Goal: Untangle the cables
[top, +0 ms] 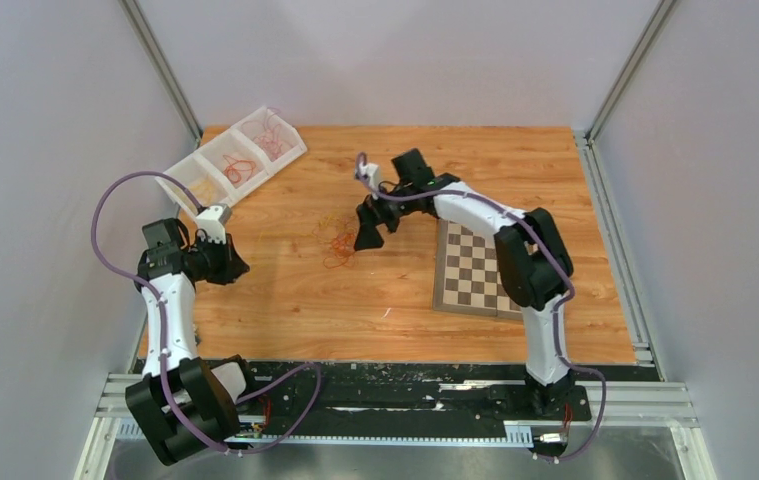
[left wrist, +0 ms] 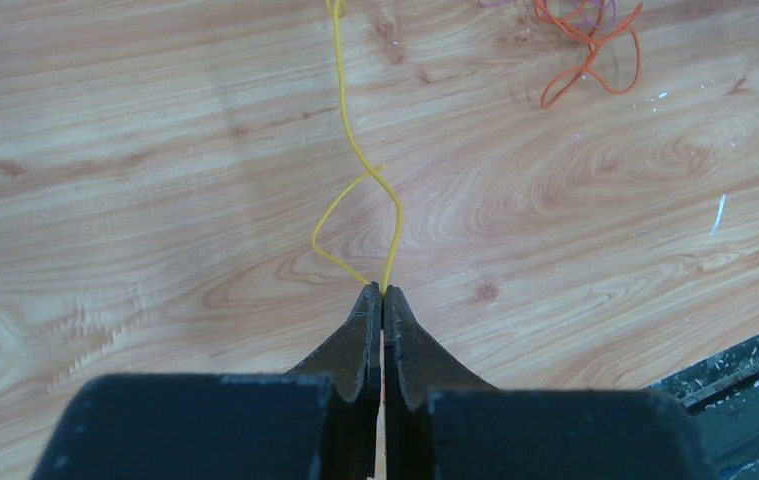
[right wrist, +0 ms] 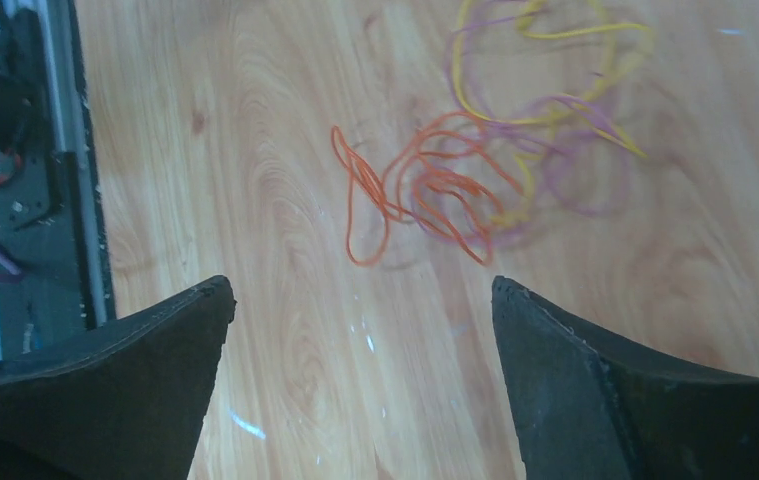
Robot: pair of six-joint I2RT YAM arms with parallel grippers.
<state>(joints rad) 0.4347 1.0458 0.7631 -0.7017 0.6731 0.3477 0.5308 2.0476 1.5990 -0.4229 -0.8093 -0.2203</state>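
The cables [top: 336, 247] lie in a loose little heap about the middle of the wooden counter [top: 285, 300], slightly nearer the far edge than the near one. In the right wrist view it is orange loops snarled with yellow and purplish ones. The right gripper [right wrist: 363, 285] hangs just above the heap on the side facing the right edge. Its fingers are spread wide with nothing between them and the orange loops show through the gap. Over by the left edge, the left gripper [left wrist: 383, 292] has its fingertips pressed together on a single yellow strand [left wrist: 355, 150]. That strand leaves the tips as a small crossed loop and then runs off across the wood towards the heap. A white divided tray [top: 240, 150] sits at an angle in the far left corner, with thin orange-red strands in its compartments. A chessboard [top: 470, 268] lies flat towards the right edge, partly under the right arm.
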